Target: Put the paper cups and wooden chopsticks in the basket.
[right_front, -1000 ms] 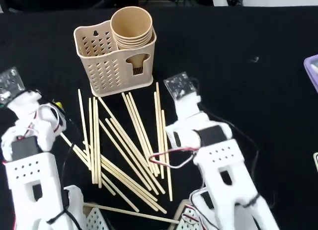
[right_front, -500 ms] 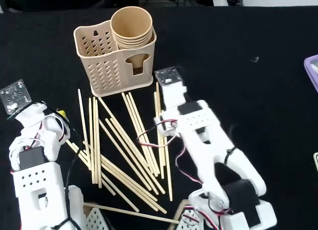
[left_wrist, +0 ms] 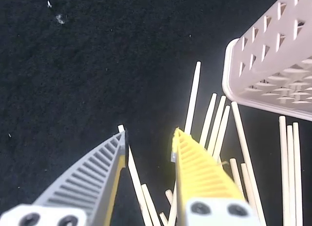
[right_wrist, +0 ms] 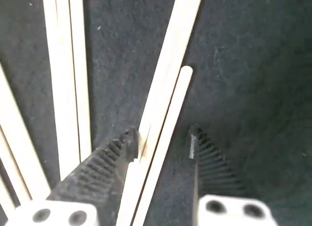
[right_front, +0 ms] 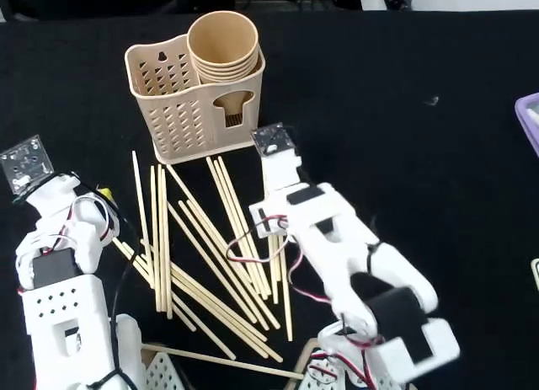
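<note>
Black table (right_front: 404, 154) seen from above, two white robot arms at the near edge.

Left: left pincer (left_wrist: 148, 138) hangs over the left fringe of the loose chopsticks (right_front: 210, 247). Jaws are fairly wide and hold nothing. One stick tip (left_wrist: 122, 130) lies just beside the grey jaw, w/ others under the yellow one.

Centre-left, far side: beige basket (right_front: 181, 120), upright. A stack of paper cups (right_front: 223, 36) already stands in its right compartment; the left compartment looks empty. Approx. twenty sticks lie fanned on the table near the basket, most running near-to-far, a few slanting.

Centre-right: right pincer (right_wrist: 163, 135) is low over the right edge of the fan, just near of the basket's right corner. Its jaws are partly open and straddle a pair of sticks (right_wrist: 163, 89) lying side by side. One stick touches or almost touches the left jaw, w/ a gap to the other jaw. Nothing is gripped yet.

Key relation: the pair's long axis runs near-to-far, in line w/ the right arm's reach and across the jaw gap, so the jaws prob. only need to shut. The right arm is much the nearer to this pair, and the basket lies just far-left of it. Cups look done; the sticks are all on the table.
</note>
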Controlling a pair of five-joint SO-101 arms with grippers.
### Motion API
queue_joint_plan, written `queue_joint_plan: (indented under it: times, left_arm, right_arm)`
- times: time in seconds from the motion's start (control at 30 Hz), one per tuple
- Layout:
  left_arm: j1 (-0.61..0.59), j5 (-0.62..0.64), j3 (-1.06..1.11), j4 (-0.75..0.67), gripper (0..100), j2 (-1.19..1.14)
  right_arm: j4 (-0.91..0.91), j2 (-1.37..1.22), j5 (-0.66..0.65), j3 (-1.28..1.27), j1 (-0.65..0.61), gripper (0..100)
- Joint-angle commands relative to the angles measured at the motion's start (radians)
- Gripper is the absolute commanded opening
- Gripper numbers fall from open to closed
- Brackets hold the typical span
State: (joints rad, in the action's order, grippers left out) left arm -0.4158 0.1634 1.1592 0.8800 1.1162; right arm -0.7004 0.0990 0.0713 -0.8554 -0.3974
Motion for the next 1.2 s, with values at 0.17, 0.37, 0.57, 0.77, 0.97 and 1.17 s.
queue_joint_plan:
  times: [0.17,0.37,0.57,0.77,0.97,1.17]
  left_arm:
    - [-0.005,-0.008,-0.018,0.005,16,0.015]
    - [-0.005,-0.008,-0.018,0.005,16,0.015]
    - [-0.005,-0.008,-0.016,-0.002,16,0.015]
    - [-0.005,-0.008,-0.015,-0.002,16,0.015]
    - [-0.005,-0.008,-0.015,-0.002,16,0.015]
    - [-0.005,-0.008,-0.013,0.003,16,0.015]
  right_arm:
    - [-0.210,-0.143,0.000,0.177,-0.006,17.4]
    - [-0.222,-0.143,-0.012,0.174,0.083,1.6]
    - [-0.301,-0.031,-0.117,0.177,0.232,1.1]
    - [-0.308,0.117,-0.292,0.145,0.325,1.1]
    - [-0.178,0.127,-0.422,0.114,0.324,1.1]
    - [-0.215,0.127,-0.428,0.113,0.288,2.5]
